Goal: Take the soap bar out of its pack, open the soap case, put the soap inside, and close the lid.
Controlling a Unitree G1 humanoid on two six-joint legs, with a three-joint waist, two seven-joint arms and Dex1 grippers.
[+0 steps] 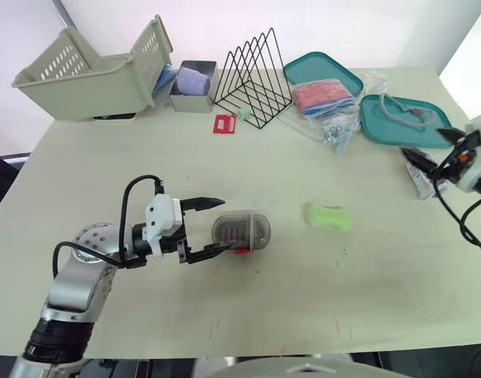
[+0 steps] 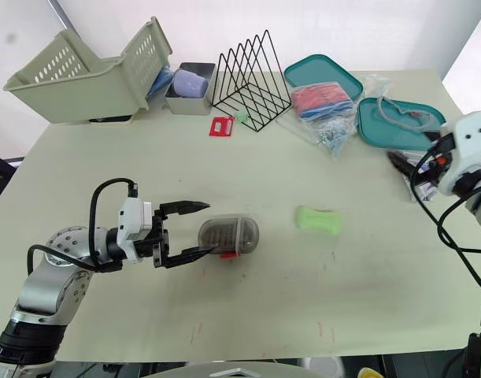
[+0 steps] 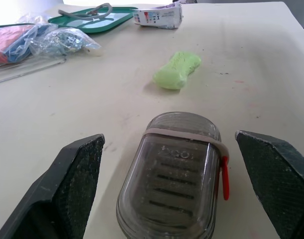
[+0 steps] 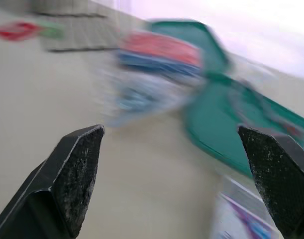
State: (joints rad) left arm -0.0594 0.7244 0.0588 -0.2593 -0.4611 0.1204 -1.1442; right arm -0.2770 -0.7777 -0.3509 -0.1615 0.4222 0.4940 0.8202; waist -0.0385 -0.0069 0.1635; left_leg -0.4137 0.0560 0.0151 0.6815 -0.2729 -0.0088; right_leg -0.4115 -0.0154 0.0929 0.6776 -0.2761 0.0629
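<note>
A translucent grey soap case (image 1: 242,231) with a red clasp lies shut on the table's middle left. My left gripper (image 1: 218,226) is open, one finger on each side of the case's near end without pressing it; the left wrist view has the case (image 3: 174,169) between the fingers. The bare green soap bar (image 1: 328,216) lies a little to the case's right, apart from it. The white soap pack (image 1: 419,183) lies at the right edge. My right gripper (image 4: 170,130) is open and empty, hovering over that pack (image 4: 241,219) by the teal tray.
Along the back stand a tilted beige basket (image 1: 90,71), a grey tin (image 1: 191,87), a black wire rack (image 1: 252,75) and a red card (image 1: 224,124). Teal trays (image 1: 401,118) and clear bags (image 1: 327,106) crowd the back right.
</note>
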